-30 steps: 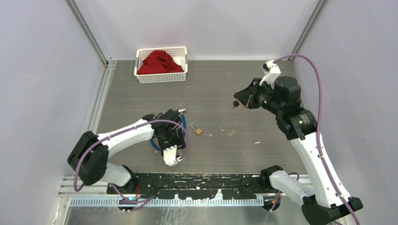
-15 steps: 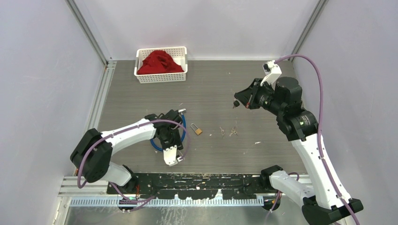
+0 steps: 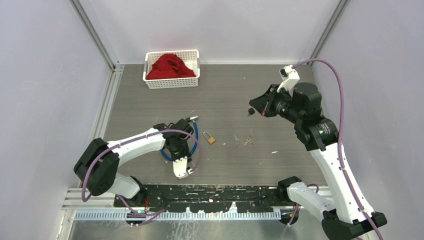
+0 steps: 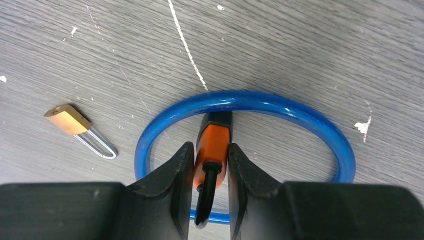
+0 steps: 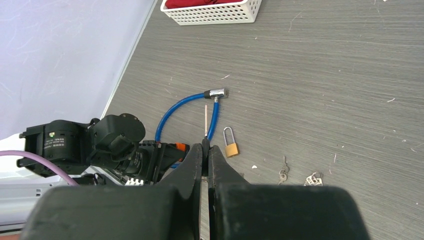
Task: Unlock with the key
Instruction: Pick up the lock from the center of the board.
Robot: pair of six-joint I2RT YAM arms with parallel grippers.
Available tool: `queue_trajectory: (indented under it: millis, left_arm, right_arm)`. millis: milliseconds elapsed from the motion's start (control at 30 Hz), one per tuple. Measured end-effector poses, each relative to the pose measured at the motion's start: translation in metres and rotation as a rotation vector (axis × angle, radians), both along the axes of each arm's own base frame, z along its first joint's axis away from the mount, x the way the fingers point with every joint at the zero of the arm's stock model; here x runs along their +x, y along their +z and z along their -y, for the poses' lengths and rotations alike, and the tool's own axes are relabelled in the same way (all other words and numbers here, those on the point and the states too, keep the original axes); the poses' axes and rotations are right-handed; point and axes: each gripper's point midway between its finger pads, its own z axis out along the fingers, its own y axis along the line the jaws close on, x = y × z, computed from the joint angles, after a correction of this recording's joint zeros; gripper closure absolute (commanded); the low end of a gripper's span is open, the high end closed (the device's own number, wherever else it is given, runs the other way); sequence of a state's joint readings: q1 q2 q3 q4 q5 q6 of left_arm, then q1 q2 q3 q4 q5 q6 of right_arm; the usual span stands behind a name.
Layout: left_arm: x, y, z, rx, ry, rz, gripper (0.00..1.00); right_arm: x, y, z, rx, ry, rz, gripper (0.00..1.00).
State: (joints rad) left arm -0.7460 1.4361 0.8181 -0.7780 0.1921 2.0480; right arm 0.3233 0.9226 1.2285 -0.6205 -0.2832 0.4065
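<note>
Red cloth (image 3: 170, 65) fills white basket (image 3: 172, 83).

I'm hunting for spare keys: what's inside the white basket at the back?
A crumpled red cloth is heaped in the white basket. Its floor and anything beneath the cloth are covered, so hidden keys cannot be ruled out.

No readable text or numbers.

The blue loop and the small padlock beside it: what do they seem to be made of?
Blue loop: probably a cable in a glossy plastic sheath; highlights run along it. Small padlock: brass-looking body, dull gold colour, with a bright, likely steel shackle.
</note>
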Motion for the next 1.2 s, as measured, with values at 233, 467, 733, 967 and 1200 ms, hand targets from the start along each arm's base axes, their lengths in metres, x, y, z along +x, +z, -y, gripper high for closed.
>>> queue_trajectory:
  millis: [233, 467, 733, 967, 1200]
  left_arm:
    - [0.005, 0.001, 0.001, -0.004, 0.003, 0.029, 1.00]
    - [0.011, 0.004, 0.002, -0.014, 0.058, 0.040, 1.00]
    - [0.049, 0.131, 0.045, -0.341, 0.590, -0.054, 1.00]
    - [0.000, 0.077, 0.023, -0.108, 0.682, -0.093, 1.00]
    - [0.007, 0.011, -0.017, 0.240, 0.838, -0.042, 1.00]
  right_arm:
    - [0.000, 0.001, -0.002, 0.013, 0.003, -0.002, 0.99]
    - [0.000, 0.001, -0.003, 0.019, 0.011, -0.002, 0.99]
    - [0.003, -0.003, -0.008, 0.020, 0.031, -0.021, 0.99]
    - [0.003, -0.008, -0.011, 0.031, 0.041, -0.036, 0.99]
    - [-0.003, -0.004, -0.009, 0.040, 0.039, -0.023, 0.99]
